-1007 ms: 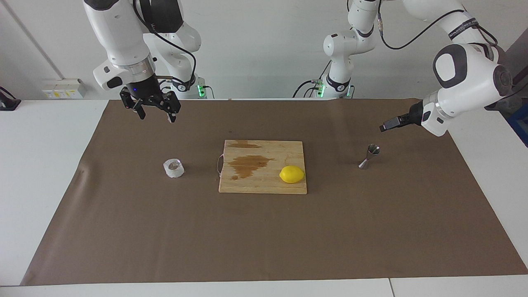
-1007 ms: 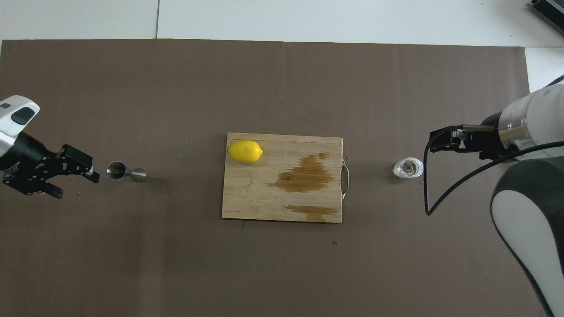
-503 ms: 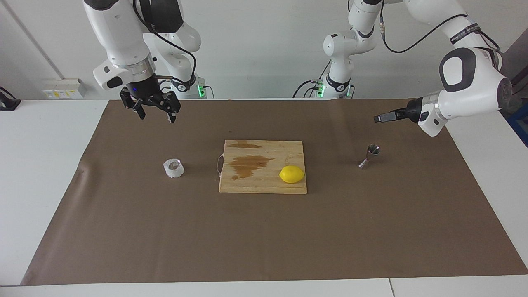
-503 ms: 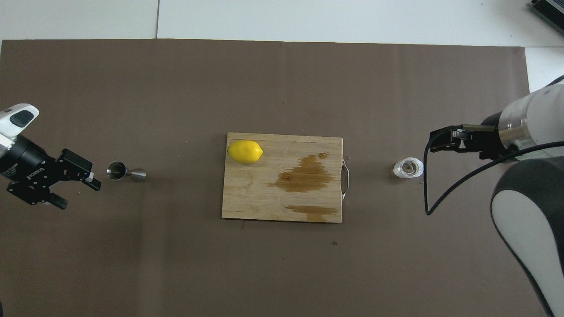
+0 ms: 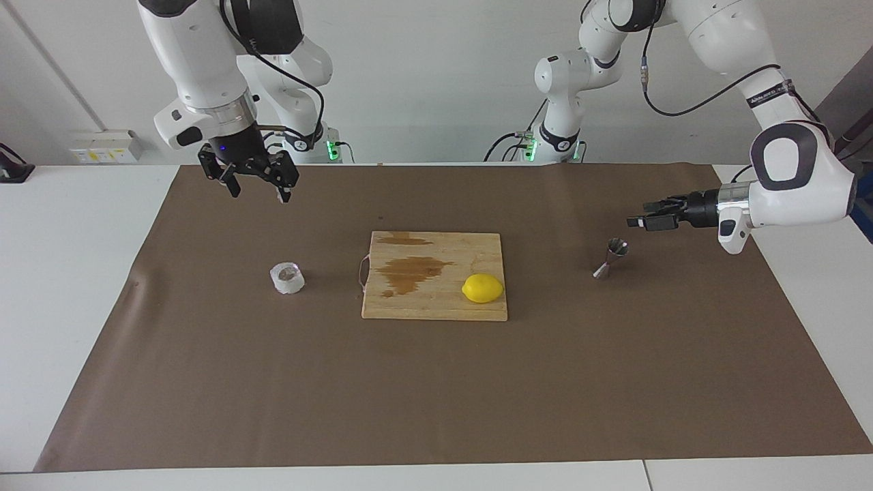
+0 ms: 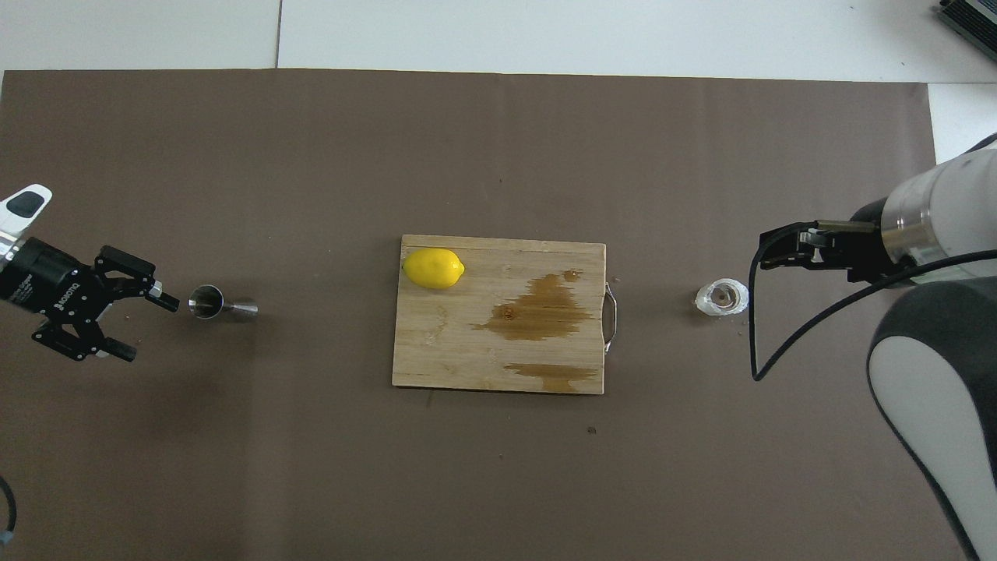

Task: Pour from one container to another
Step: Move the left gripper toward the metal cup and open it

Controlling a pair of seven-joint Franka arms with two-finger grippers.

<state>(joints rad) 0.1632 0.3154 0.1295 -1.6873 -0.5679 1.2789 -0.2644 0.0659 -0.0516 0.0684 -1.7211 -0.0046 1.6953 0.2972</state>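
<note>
Two arms worked over a white counter (image 6: 545, 31) almost wholly covered by a brown paper mat (image 6: 498, 156). Clock directions below follow the overhead view, with twelve pointing away from the robots.

At the nine o'clock end, the left tool (image 6: 149, 329) hung tilted about halfway down over the mat with its fingers spread wide and holding nothing. One fingertip was just short of the steel jigger (image 6: 222, 302) without touching it. The jigger stood upright on the mat at nine o'clock from the wooden board (image 6: 467, 343), well apart from it.

The board lay flat at the centre. A lemon (image 6: 433, 268) rested on its eleven o'clock corner, a brown wet stain (image 6: 541, 308) spread across its three o'clock half, and a thin metal handle (image 6: 613, 306) sat on its three o'clock edge.

At three o'clock from the board, well apart, the crinkly white cup (image 6: 722, 298) sat upright on the mat, brownish inside. The right tool (image 5: 259, 194) hung high over the mat near the cup, pointing down, its fingers wide apart and empty.

The mat's twelve o'clock and six o'clock halves lay bare, leaving broad room around every item. Strips of white counter showed at the mat's edges. A plain pale wall (image 5: 423, 68) rose at the robots' end, with a socket box (image 5: 102, 146) at its foot.
</note>
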